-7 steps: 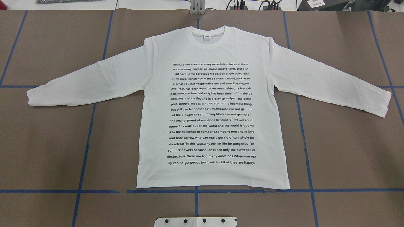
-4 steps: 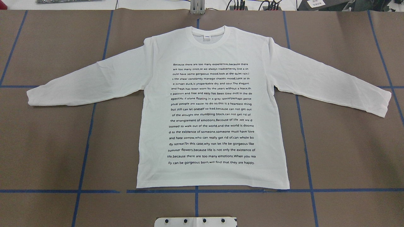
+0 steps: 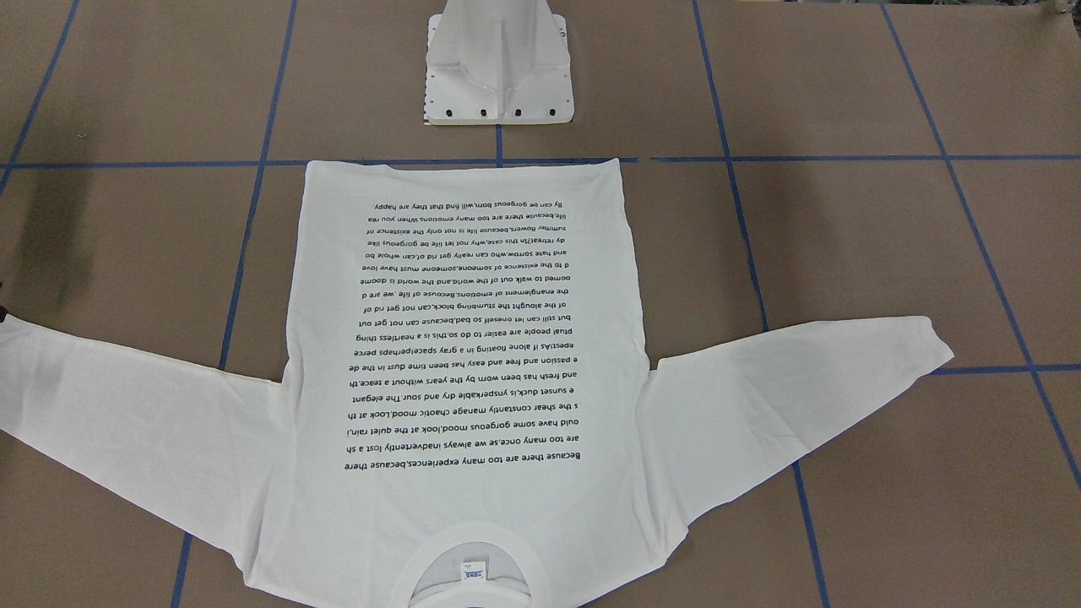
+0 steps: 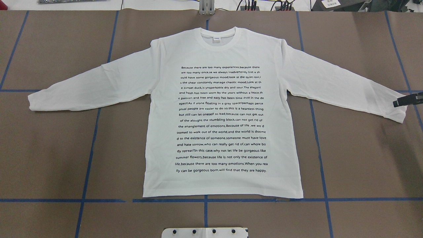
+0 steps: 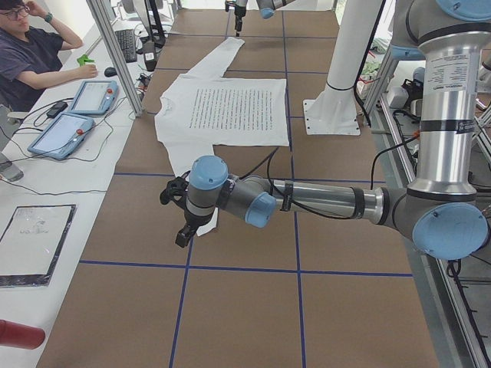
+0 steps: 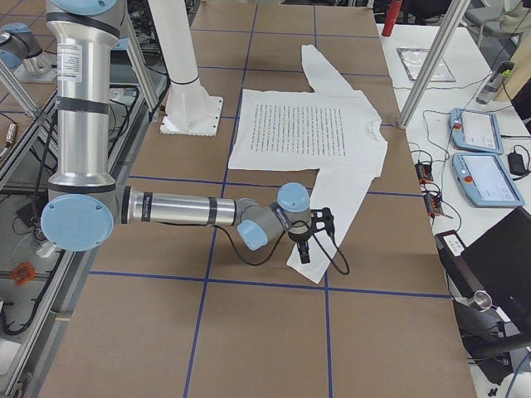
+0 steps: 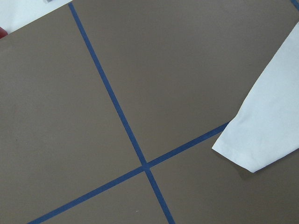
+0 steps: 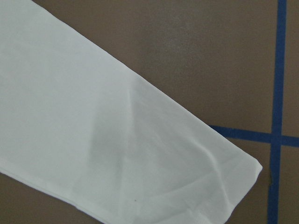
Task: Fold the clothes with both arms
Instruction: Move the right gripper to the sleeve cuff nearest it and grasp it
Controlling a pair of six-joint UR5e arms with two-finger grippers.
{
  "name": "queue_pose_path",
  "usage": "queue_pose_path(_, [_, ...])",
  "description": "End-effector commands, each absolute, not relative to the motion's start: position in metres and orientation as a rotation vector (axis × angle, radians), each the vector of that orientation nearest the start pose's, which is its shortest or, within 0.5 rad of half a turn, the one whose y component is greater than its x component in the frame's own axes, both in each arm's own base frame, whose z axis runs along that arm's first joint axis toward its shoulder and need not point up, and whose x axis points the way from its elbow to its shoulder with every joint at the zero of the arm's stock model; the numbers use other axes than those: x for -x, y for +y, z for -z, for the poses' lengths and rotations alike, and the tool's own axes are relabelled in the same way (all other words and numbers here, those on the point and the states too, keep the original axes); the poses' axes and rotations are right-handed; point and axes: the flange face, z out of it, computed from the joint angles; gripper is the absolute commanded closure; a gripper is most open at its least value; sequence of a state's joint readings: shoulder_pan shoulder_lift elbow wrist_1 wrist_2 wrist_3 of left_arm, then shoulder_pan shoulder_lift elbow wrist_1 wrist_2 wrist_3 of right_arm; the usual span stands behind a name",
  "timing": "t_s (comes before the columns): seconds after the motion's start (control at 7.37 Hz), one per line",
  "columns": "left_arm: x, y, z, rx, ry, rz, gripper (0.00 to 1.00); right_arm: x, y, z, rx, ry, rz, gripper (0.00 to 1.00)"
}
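Observation:
The white long-sleeved T-shirt (image 4: 223,115) lies flat on the brown table, black text up, collar (image 4: 218,38) at the far side, both sleeves spread. It also shows in the front-facing view (image 3: 464,380). My right gripper (image 4: 407,99) comes in at the right edge, above the right sleeve cuff (image 4: 396,110); only its black tip shows, so I cannot tell whether it is open. It hangs over that cuff in the exterior right view (image 6: 304,249). My left gripper (image 5: 181,236) hovers by the left cuff (image 7: 261,130); I cannot tell its state.
The white pedestal base (image 3: 498,76) stands at the robot's side of the table, near the shirt's hem. Blue tape lines (image 4: 89,155) cross the brown table cover. An operator (image 5: 34,54) sits at a side bench with teach pendants (image 6: 481,157).
The black tip of my right gripper has come into the overhead view at the right edge, over the right cuff. The shirt has not moved.

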State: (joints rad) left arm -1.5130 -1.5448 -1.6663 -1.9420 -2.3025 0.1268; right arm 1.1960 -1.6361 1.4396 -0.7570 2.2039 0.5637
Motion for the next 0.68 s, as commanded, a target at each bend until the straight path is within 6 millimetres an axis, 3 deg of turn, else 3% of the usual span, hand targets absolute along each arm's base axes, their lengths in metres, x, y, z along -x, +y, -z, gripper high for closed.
queue_pose_path(0.0, [0.037,-0.505,-0.585,-0.447,0.707,-0.336,0.0,0.11,-0.471,-0.698,-0.231,-0.823,-0.027,0.12])
queue_pose_path(0.54, [0.037,-0.506,-0.584,-0.451,0.707,-0.337,0.0,0.12,-0.466,-0.711,-0.202,-0.81,-0.013,0.19])
